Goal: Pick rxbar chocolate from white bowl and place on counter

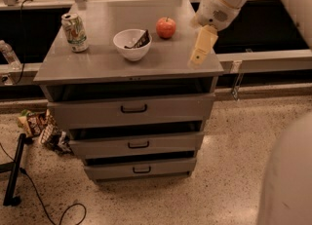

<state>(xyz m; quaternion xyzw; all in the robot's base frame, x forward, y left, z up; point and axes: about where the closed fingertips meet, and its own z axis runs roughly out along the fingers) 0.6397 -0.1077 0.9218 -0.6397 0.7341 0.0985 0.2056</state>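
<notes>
The white bowl (131, 44) stands on the grey counter (102, 61) near its middle. The rxbar chocolate (142, 40), a dark flat wrapper, leans inside the bowl against its right rim. My gripper (197, 58) hangs from the arm at the upper right, over the counter's right edge, well to the right of the bowl and clear of it. It holds nothing that I can see.
A red apple (165, 27) sits just right of the bowl, between it and my gripper. A soda can (74, 32) stands at the counter's left. Three drawers (132, 108) with black handles are below. Snack packets (41, 126) and a cable (46, 204) lie on the floor at left.
</notes>
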